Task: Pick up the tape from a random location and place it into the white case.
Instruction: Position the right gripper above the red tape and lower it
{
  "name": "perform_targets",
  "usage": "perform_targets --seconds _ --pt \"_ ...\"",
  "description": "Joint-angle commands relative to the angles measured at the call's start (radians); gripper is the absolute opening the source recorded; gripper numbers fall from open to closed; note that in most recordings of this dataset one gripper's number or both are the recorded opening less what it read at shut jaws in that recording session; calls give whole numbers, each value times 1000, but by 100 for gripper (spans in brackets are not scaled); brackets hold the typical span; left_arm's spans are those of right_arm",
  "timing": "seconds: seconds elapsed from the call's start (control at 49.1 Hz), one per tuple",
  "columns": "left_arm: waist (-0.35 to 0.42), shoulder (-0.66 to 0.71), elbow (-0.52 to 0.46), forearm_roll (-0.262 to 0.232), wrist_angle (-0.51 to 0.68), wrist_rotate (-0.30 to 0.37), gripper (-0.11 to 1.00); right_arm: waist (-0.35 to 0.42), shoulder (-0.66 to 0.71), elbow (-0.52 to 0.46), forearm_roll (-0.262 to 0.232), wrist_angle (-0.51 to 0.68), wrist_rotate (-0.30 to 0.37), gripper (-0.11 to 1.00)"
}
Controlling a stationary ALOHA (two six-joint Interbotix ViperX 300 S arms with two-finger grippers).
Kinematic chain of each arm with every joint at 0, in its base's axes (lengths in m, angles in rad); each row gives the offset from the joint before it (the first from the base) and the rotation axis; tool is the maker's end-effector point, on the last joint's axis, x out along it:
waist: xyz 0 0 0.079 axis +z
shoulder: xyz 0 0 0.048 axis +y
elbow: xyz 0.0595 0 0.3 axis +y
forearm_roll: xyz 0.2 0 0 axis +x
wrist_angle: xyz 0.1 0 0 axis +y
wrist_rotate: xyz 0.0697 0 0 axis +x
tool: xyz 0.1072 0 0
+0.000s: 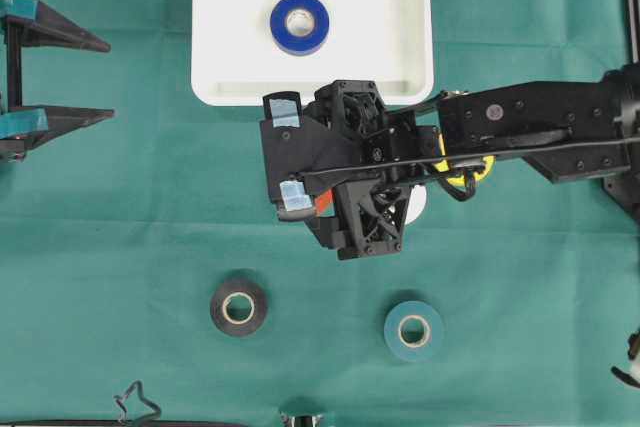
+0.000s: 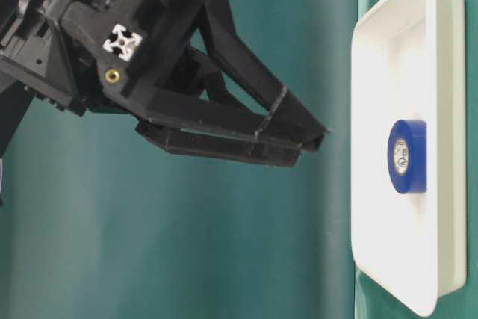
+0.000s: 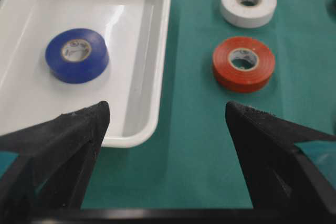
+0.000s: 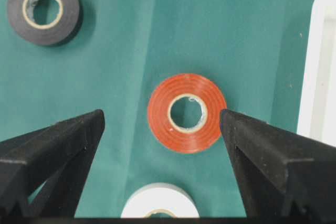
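One red tape roll (image 4: pixel 187 113) below open right jaws, blue roll (image 1: pixel 299 24) in white case (image 1: pixel 405 57)

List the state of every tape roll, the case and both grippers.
Blue tape: flat inside white case.
Red tape: flat on cloth, below right gripper, open.
White tape, black tape, teal tape: flat on cloth.
Left gripper: open, empty.

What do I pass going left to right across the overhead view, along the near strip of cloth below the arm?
Black tape roll → teal tape roll.
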Motion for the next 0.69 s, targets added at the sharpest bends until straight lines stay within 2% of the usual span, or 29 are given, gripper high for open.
perform_targets --seconds 0.0,0.428,0.672 --pt "-2 8 -11 -2 -5 -2 98 2 -9 -28 0 -3 3 93" --pt "-2 8 -9 -2 -5 -2 98 3 84 -15 0 -11 3 93" --pt "-2 8 -9 0 -5 -2 98 3 149 9 -2 -35 35 93"
